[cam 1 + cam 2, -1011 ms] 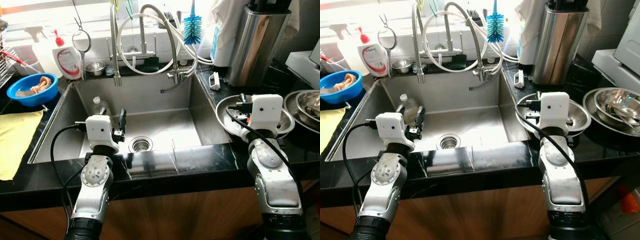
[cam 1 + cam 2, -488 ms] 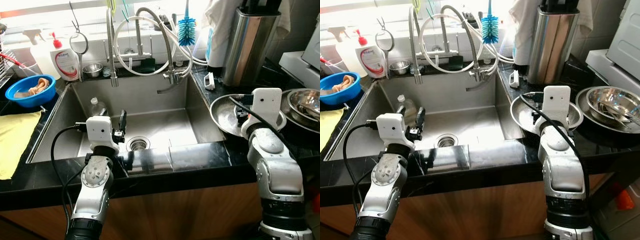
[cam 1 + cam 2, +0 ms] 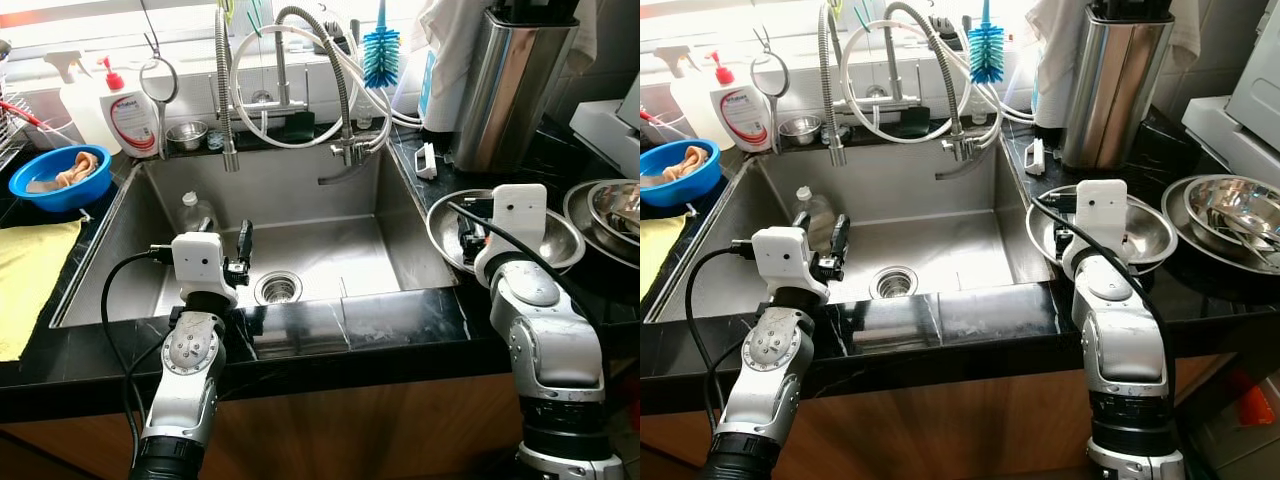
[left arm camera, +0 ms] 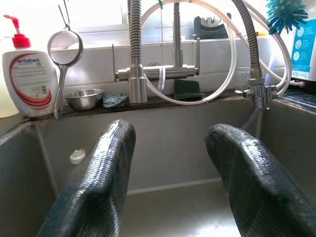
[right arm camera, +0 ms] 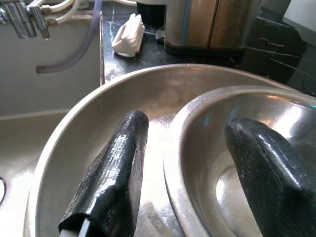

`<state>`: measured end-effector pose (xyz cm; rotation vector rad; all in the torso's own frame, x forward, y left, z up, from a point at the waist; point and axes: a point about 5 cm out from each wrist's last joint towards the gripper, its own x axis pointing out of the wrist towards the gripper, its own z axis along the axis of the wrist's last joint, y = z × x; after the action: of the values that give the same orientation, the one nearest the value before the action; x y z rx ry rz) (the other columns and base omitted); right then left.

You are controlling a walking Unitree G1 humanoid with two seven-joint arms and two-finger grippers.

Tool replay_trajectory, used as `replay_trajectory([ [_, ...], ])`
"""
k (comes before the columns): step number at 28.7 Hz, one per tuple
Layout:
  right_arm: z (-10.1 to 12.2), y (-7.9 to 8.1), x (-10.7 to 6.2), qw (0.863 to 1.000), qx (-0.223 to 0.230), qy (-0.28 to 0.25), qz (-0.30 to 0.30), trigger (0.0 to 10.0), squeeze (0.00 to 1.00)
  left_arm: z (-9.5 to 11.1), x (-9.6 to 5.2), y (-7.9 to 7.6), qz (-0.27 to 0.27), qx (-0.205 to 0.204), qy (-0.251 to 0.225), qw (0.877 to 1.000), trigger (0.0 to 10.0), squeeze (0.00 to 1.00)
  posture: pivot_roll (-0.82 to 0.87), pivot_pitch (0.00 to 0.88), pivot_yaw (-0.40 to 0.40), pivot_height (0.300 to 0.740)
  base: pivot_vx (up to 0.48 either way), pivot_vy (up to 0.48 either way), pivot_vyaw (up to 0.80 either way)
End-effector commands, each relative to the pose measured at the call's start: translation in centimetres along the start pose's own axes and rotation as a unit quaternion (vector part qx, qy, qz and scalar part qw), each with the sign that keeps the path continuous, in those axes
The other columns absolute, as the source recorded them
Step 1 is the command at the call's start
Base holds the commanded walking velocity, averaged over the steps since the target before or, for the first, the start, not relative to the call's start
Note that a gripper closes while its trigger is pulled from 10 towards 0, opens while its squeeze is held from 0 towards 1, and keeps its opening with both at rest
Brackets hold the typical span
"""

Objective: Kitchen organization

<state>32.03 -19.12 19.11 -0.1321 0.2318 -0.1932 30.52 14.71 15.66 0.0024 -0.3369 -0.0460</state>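
At the right of the frame, on the black counter beside the sink, a steel bowl sits nested in a wider steel dish. My right gripper is open, its fingers straddling the bowl's near rim. I judge the bowl light, rigid and slippery, so that rim is where to pinch; my left gripper hangs open over the sink.

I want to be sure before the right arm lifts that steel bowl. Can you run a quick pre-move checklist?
1. Right pincer open: ok.
2. Its fingers straddle the inner bowl rim, one inside, one outside: ok.
3. Inner bowl sits in a larger steel bowl, which may come along: cannot tell.
4. Fingers touching the rim: cannot tell.
5. Left pincer open, over the sink, away from the bowls: ok.
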Motion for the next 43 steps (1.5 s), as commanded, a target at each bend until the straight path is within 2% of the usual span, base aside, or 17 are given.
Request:
replay_trajectory([
  [1,0.3,0.2,0.1,1.0,0.009,0.01,0.005,10.0,0.0,0.0,0.2,0.3,-0.002,0.001,0.003,1.0,10.0,0.0,-0.16,0.0,0.049,0.74,0.0,0.0,0.0],
  [4,0.0,0.0,0.2,1.0,0.015,0.019,0.0,10.0,0.0,0.0,0.2,0.3,-0.003,0.0,0.003,1.0,10.0,0.0,-0.16,0.0,0.049,0.74,0.0,0.0,0.0],
  [5,0.0,-0.1,0.3,1.0,0.017,0.02,-0.002,4.6,0.0,0.0,0.2,0.3,-0.004,0.0,0.003,1.0,10.0,0.0,-0.16,0.0,0.049,0.74,0.0,0.0,0.0],
  [6,0.0,-0.1,0.3,1.0,0.017,0.02,-0.002,4.6,0.0,0.0,0.2,0.3,-0.004,0.0,0.003,1.0,10.0,0.0,-0.16,0.0,0.049,0.74,0.0,0.0,0.0],
  [7,-0.1,-0.1,0.3,1.0,0.02,0.02,-0.001,0.0,0.0,0.0,0.2,0.3,-0.004,0.0,0.003,1.0,10.0,0.0,-0.16,0.0,0.049,0.74,0.0,0.0,0.0],
  [32,0.7,-0.3,0.7,0.999,0.04,0.008,-0.006,0.0,0.0,0.2,0.6,0.3,-0.014,0.001,0.002,1.0,10.0,0.0,-0.15,0.0,0.051,0.74,0.0,0.0,0.0],
  [40,1.6,-0.3,0.6,0.999,0.047,-0.011,-0.005,0.0,0.0,0.2,0.6,0.4,-0.014,0.0,0.002,1.0,10.0,0.0,-0.15,0.0,0.051,0.74,0.0,0.0,0.0],
  [43,2.7,-0.2,0.1,0.999,0.047,-0.025,-0.002,0.0,0.0,0.2,0.6,0.4,-0.014,-0.001,0.002,1.0,10.0,0.0,-0.15,0.0,0.051,0.74,0.0,0.0,0.0],
])
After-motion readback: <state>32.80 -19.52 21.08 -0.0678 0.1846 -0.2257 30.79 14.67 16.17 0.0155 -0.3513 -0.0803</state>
